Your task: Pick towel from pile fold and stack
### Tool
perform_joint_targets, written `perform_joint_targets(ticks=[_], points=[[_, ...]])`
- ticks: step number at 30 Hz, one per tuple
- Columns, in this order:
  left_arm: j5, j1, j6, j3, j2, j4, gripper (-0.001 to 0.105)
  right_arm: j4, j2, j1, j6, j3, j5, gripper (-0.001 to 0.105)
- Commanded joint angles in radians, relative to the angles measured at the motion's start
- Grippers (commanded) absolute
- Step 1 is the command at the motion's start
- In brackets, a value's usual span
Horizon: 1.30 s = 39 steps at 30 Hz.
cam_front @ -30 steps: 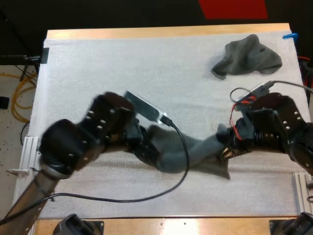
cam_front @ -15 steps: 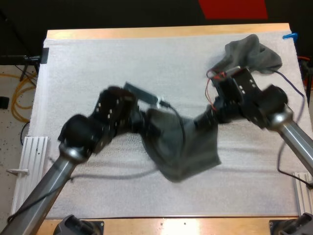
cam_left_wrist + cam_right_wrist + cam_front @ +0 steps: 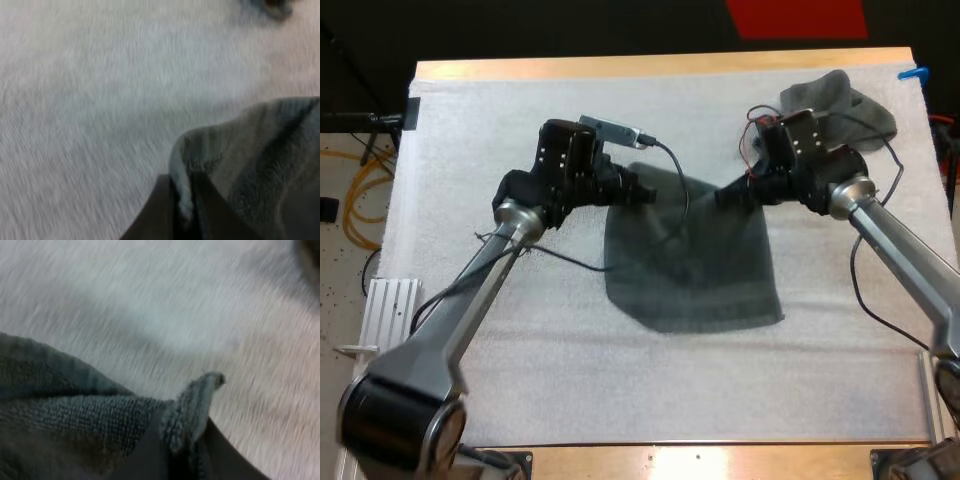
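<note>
**Item under handling.** One dark grey-green towel (image 3: 695,255) is opened out almost flat on the white mat (image 3: 470,130). Each arm holds one of its two far corners. From those corners the cloth runs back toward the robot, and its near edge rests on the mat. The sheet is roughly square, and its near left corner is rounded and skewed.

**Left gripper** (image 3: 642,190). It is clamped on the towel's far left corner. The left wrist view confirms this: the fingers (image 3: 157,210) press the hem from both sides.

**Right gripper** (image 3: 728,196). It is clamped in the same way on the far right corner. In the right wrist view a tuft of hem stands up between its fingers (image 3: 150,445). The two grippers are closer together than the towel's near edge is wide, so I judge the far edge to be somewhat slack between them.

**Surroundings.** A crumpled towel (image 3: 840,100) lies just beyond the right gripper on its outer side, near the far right corner of the mat. It is apart from the held towel. The wooden table (image 3: 660,66) borders the mat beyond both grippers.

**Status, as judged.**
- Picking one towel from the pile is complete.
- Spreading is close to complete, apart from the slack far edge and the skewed corner.
- Folding has not begun, as the cloth lies in a single layer.
- Stacking is outstanding.
- The crumpled towel awaits the same treatment.
</note>
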Motion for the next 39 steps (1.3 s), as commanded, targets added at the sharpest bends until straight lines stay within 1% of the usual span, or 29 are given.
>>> perform_joint_targets(ticks=[1, 5, 10, 15, 17, 19, 22, 25, 26, 27, 29, 31, 32, 33, 34, 35, 36, 37, 39], points=[[0.012, 0.004, -0.001, 0.000, 0.015, -0.061, 0.000, -0.068, 0.012, -0.008, 0.011, -0.003, 0.013, 0.000], [0.012, 0.017, -0.001, 0.000, 0.070, -0.126, 0.000, -0.162, 0.054, -0.019, 0.035, -0.003, 0.025, 0.000], [0.012, 0.026, 0.018, 0.000, 0.136, -0.209, 0.000, -0.230, 0.099, -0.021, 0.046, -0.003, 0.116, 0.000], [-0.007, 0.031, 0.047, 0.000, 0.169, -0.252, 0.000, -0.271, 0.128, -0.021, 0.045, -0.003, 0.142, 0.000], [-0.035, 0.030, 0.057, 0.000, 0.170, -0.260, 0.000, -0.279, 0.135, -0.021, 0.045, -0.003, 0.155, 0.000], [-0.063, 0.030, 0.080, 0.000, 0.170, -0.278, 0.000, -0.290, 0.138, -0.021, 0.047, -0.003, 0.205, 0.000], [-0.063, 0.030, 0.092, 0.000, 0.170, -0.329, 0.000, -0.308, 0.137, -0.021, 0.047, -0.003, 0.264, 0.000], [-0.063, 0.030, 0.091, 0.000, 0.170, -0.370, 0.000, -0.322, 0.137, -0.029, 0.047, -0.003, 0.274, 0.000], [-0.063, 0.030, 0.091, -0.002, 0.170, -0.370, 0.000, -0.325, 0.137, -0.030, 0.047, -0.003, 0.274, 0.002], [-0.063, 0.030, 0.091, -0.005, 0.170, -0.369, 0.002, -0.329, 0.137, -0.034, 0.047, -0.003, 0.274, 0.007], [-0.065, 0.030, 0.094, -0.005, 0.170, -0.369, 0.008, -0.337, 0.137, -0.039, 0.047, -0.003, 0.274, 0.021], [-0.083, 0.030, 0.094, -0.005, 0.170, -0.369, 0.019, -0.346, 0.137, -0.046, 0.054, -0.003, 0.273, 0.049], [-0.088, 0.030, 0.094, -0.005, 0.170, -0.369, 0.024, -0.348, 0.137, -0.050, 0.054, -0.003, 0.273, 0.058], [-0.093, 0.030, 0.094, -0.005, 0.170, -0.369, 0.032, -0.349, 0.137, -0.054, 0.054, -0.004, 0.274, 0.071], [-0.098, 0.030, 0.094, -0.006, 0.170, -0.369, 0.039, -0.347, 0.137, -0.059, 0.054, -0.008, 0.280, 0.078], [-0.105, 0.030, 0.094, -0.010, 0.170, -0.369, 0.044, -0.346, 0.136, -0.061, 0.054, -0.011, 0.289, 0.081], [-0.117, 0.030, 0.094, -0.017, 0.170, -0.369, 0.051, -0.342, 0.130, -0.064, 0.054, -0.014, 0.305, 0.081], [-0.127, 0.030, 0.094, -0.023, 0.169, -0.369, 0.056, -0.337, 0.124, -0.066, 0.054, -0.017, 0.327, 0.079], [-0.143, 0.030, 0.094, -0.038, 0.161, -0.367, 0.059, -0.318, 0.105, -0.066, 0.053, -0.029, 0.358, 0.075]])
